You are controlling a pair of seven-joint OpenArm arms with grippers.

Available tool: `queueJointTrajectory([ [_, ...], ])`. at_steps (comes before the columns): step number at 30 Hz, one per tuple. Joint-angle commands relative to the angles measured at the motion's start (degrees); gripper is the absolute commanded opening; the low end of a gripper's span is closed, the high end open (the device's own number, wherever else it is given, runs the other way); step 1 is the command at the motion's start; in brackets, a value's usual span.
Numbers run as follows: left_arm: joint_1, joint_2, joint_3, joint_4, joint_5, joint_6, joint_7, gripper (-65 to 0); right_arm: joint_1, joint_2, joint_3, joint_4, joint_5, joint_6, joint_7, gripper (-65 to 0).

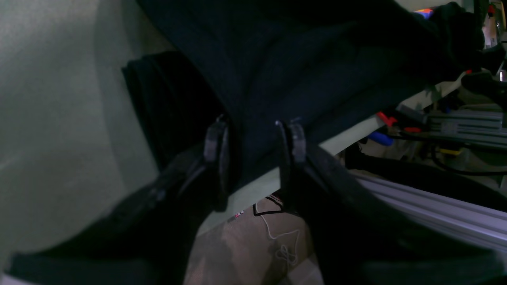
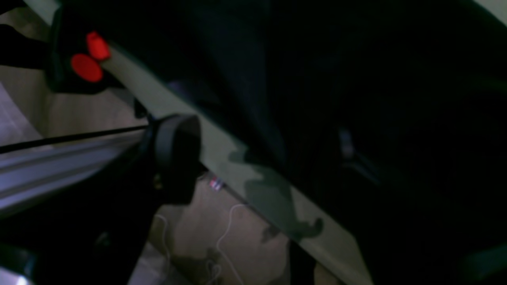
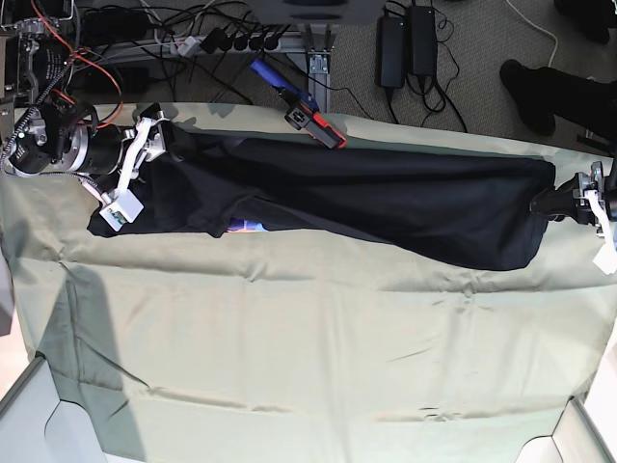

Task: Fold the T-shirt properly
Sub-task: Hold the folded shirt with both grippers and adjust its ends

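The black T-shirt (image 3: 386,207) lies stretched in a long band across the far part of the pale green table cloth (image 3: 308,338), with a bit of coloured print (image 3: 246,228) at its lower edge. My left gripper (image 3: 554,201) is at its right end. In the left wrist view, that gripper (image 1: 253,144) is part open around a bunch of the black cloth (image 1: 317,59). My right gripper (image 3: 154,145) is at the shirt's left end. In the dark, blurred right wrist view its jaws (image 2: 261,150) stand wide apart with the shirt (image 2: 356,79) between them; one finger (image 2: 176,158) shows clearly.
A red and black clamp (image 3: 313,123) sits at the table's far edge just above the shirt. Cables and power bricks (image 3: 410,39) lie on the floor beyond. An aluminium rail (image 1: 435,206) runs below the table edge. A person's shoes (image 3: 549,87) are at the far right.
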Motion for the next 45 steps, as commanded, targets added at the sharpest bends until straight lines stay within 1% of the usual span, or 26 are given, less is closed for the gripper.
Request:
queueJointTrajectory([
  [1,-0.8,-1.6,-0.8,0.9,-1.3,-1.3,-0.6,-42.1,0.6,0.9,0.5,1.3,0.9,4.6,0.6,-21.5],
  [4,-0.8,-1.6,-2.5,0.9,-1.3,-1.3,-0.6,-42.1,0.6,0.8,1.3,3.3,0.9,4.6,0.6,-21.6],
  [6,-0.8,-1.6,-5.0,0.9,-1.3,-1.3,-0.6,-42.1,0.6,0.8,2.9,5.5,0.8,4.6,0.6,-21.6],
  [11,-0.8,-1.7,-11.4,0.9,-1.3,-1.3,-0.6,-42.1,0.6,0.8,10.4,9.3,1.7,4.6,1.0,-21.6],
  [15,-0.8,-2.1,-11.6,0.9,-1.3,-1.3,-0.6,-42.1,0.6,0.8,14.8,9.5,3.1,4.6,1.4,-21.6],
  [17,-0.7,-2.1,-11.6,0.9,-1.3,-1.3,-0.6,-42.1,0.9,0.6,15.6,9.5,4.2,4.6,3.8,-22.7],
  [18,-0.8,-2.1,-11.6,0.9,-1.3,-1.3,-0.6,-42.1,1.1,0.4,15.6,9.5,4.3,4.7,5.5,-27.5],
  [19,-0.8,-2.1,-11.6,0.9,-1.3,-1.3,-0.6,-42.1,1.5,-0.2,15.5,9.5,4.3,4.7,6.8,-37.5],
  [21,-0.7,-1.8,-11.6,0.9,-1.3,-1.3,-0.6,-42.1,2.8,-1.6,15.0,9.1,4.3,4.7,7.4,-65.0],
  [24,-0.5,-1.0,-11.6,0.9,-1.3,-1.3,-0.6,-41.4,4.1,-3.4,13.1,7.1,3.1,4.7,8.2,-65.0],
  [26,0.5,-0.8,-11.5,0.9,-1.2,-1.3,-0.6,-35.1,4.1,-4.1,11.2,4.7,0.9,4.7,9.5,-65.0],
  [28,2.1,-0.8,-11.5,0.9,1.4,-1.3,-2.4,-30.1,4.1,-4.3,9.2,1.7,-1.9,4.7,10.3,-65.0],
  [30,3.1,-0.6,-11.5,0.9,3.5,-1.3,-4.4,-29.7,4.1,-4.3,8.0,-1.4,-3.9,4.7,10.3,-65.0],
  [32,3.1,0.1,-11.5,0.9,5.0,-1.3,-5.0,-29.7,4.1,-4.3,7.5,-4.6,-4.2,4.7,10.1,-65.0],
  [36,3.0,2.7,-11.5,0.7,5.1,-1.3,-5.1,-29.7,4.1,-4.3,7.5,-9.9,-3.9,4.7,10.1,-65.0],
  [38,3.0,4.2,-11.5,0.6,5.7,-1.3,-5.5,-28.6,4.1,-4.3,7.5,-11.3,-3.1,4.7,10.0,-65.0],
  [39,3.0,4.9,-11.5,0.6,6.7,-1.3,-6.1,-28.2,4.1,-4.3,7.5,-11.6,-2.7,4.7,9.8,-65.0],
  [41,3.0,6.1,-11.5,0.6,10.8,-1.3,-8.9,-28.0,4.1,-4.3,7.5,-11.6,-2.1,4.7,9.6,-65.0],
  [43,3.0,6.7,-11.5,0.6,15.1,-1.3,-12.4,-28.0,4.1,-4.3,7.5,-11.6,-2.1,4.7,9.6,-65.0],
  [45,3.0,6.8,-11.5,0.6,17.7,-1.3,-14.9,-28.0,4.1,-4.3,7.5,-11.6,-2.1,4.7,9.2,-65.0],
])
